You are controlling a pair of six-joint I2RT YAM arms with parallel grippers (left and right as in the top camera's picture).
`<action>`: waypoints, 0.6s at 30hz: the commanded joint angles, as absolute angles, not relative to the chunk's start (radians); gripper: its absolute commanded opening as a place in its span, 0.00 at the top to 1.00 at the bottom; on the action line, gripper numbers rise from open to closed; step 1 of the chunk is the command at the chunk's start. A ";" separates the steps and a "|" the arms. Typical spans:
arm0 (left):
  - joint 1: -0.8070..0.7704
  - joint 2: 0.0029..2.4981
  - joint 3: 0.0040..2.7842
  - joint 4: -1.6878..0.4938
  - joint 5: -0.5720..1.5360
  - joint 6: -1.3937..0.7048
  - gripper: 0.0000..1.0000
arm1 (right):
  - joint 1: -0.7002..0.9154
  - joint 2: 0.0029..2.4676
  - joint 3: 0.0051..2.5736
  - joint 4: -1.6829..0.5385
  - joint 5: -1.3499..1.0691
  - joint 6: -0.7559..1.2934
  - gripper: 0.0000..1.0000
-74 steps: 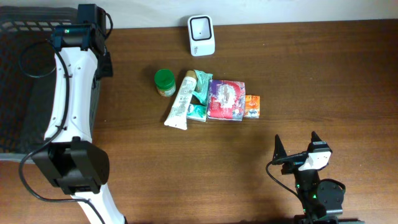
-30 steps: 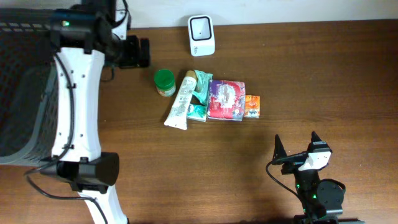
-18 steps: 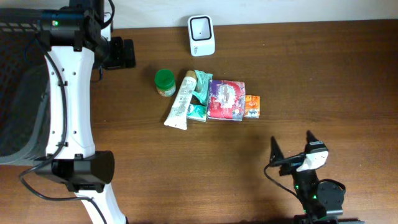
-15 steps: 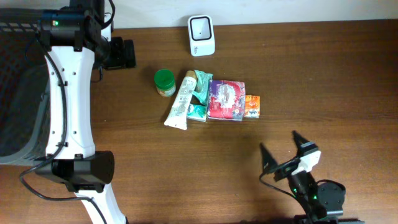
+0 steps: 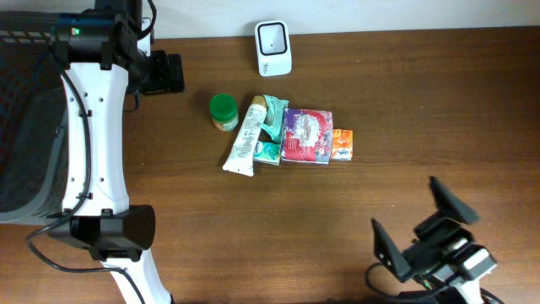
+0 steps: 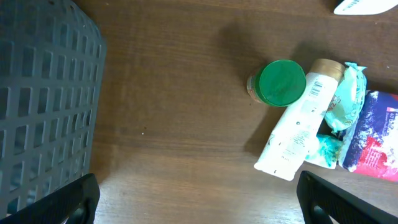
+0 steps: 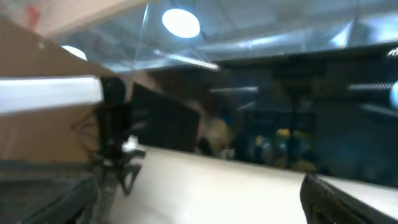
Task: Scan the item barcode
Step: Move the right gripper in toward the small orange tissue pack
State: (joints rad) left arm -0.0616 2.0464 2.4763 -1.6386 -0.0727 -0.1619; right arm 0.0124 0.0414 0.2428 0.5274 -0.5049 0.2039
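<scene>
Where overhead gives the clearest look, seeing the left gripper (image 5: pixel 173 73) spread wide and holding nothing, parked above the table (image 5: pixel 422 101) near its back-left, just right of the dark mesh basket (image 5: pixel 25 127). Confirmed on left wrist: fingertips (image 6: pixel 74 199) far apart at the bottom corners, bare wood between.

Seeing the right gripper (image 5: pixel 418 228) at the front-right edge, fingers splayed, also empty, well apart from the items. Right wrist view blurred and pointed off the table; probably ceiling lights, can't tell more.

Items to scan lying clustered mid-table:
- green-lidded jar (image 5: pixel 223 107)
- white tube (image 5: pixel 245 139), cap end just beside the jar
- teal packet (image 5: pixel 272 127)
- purple-and-red pack (image 5: pixel 306 135)
- small orange packet (image 5: pixel 342 143), touching the pack's right side

White scanner (image 5: pixel 273 48) at the back edge, near the cluster but apart. Barcodes too small to make out.
</scene>
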 commanded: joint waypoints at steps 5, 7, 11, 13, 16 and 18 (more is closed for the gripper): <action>-0.062 2.050 2.469 -1.640 -0.083 -0.171 0.01 | 0.006 0.463 0.844 -0.118 -0.459 -0.038 0.01; -0.062 2.050 2.470 -1.640 -0.083 -0.171 0.01 | 0.006 0.600 0.999 -0.339 -0.458 -0.131 0.01; -0.062 2.050 2.469 -1.640 -0.083 -0.171 0.01 | 0.006 0.901 1.258 -0.675 -0.433 -0.187 0.02; -0.062 2.050 2.470 -1.640 -0.083 -0.171 0.01 | 0.006 0.998 1.342 -0.786 -0.450 -0.187 0.01; -0.062 2.050 2.470 -1.640 -0.083 -0.171 0.01 | 0.006 1.072 1.390 -0.913 -0.579 -0.174 0.02; -0.062 2.050 2.470 -1.640 -0.083 -0.171 0.01 | 0.006 1.109 1.390 -1.062 -0.642 -0.176 0.02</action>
State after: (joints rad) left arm -0.0616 2.0464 2.4756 -1.6390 -0.0792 -0.1623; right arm 0.0093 1.0874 1.3666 -0.9897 -0.5461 -0.1719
